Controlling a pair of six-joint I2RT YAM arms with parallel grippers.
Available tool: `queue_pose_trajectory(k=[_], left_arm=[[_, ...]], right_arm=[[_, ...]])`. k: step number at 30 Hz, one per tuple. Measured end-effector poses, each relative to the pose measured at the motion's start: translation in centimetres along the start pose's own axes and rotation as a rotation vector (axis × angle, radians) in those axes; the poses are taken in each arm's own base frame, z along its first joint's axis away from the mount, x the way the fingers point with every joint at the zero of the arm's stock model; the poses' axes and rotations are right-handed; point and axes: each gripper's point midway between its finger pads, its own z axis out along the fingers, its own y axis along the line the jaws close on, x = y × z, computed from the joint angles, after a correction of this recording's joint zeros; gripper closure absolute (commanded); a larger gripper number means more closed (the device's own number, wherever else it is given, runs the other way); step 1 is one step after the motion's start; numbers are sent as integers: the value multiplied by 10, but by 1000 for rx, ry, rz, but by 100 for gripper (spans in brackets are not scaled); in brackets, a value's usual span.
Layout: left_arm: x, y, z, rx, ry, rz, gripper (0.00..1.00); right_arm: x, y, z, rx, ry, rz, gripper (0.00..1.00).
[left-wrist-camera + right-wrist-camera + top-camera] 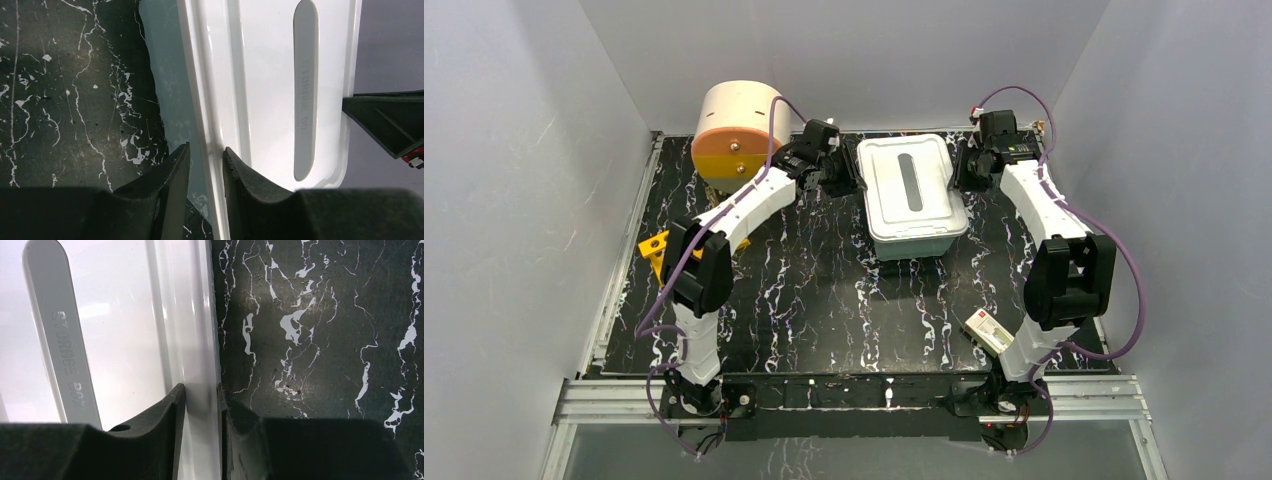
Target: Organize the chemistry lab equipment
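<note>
A white storage box [911,195] with its lid on stands at the back middle of the table. My left gripper [849,178] sits on the lid's left rim. In the left wrist view its jaws [206,150] straddle the rim of the lid [270,75]. My right gripper [962,170] sits on the right rim. In the right wrist view [201,387] both fingers press the rim of the lid [115,315]. An orange-yellow holed rack [654,245] lies at the left, partly behind my left arm. A small packet [989,332] lies front right. The hose, flask, clamp and rod are out of view.
A large cream and orange cylinder [739,125] stands at the back left, close to my left forearm. The table is black marble-patterned [824,290] with grey walls on three sides. The right gripper's finger [390,120] shows at the lid's far edge in the left wrist view.
</note>
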Motion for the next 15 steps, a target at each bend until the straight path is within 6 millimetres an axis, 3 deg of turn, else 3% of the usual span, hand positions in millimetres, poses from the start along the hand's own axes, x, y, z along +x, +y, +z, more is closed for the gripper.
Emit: queue_pose_trajectory(k=[4,7,11,15], left_arm=[[-2,-2,5,5,3,-1,76],[-6,-5,11,10,0,-3,76],[-11,-5,12,-9,-1,-4,71],[-19,1,9,-56,-12,13,64]], right_arm=[[0,0,2,-9,-1,3,81],[-1,0,3,-8,-1,4,81],[-7,1,5,-5,-4,4,58],[-15,-1,5,36,6,22,46]])
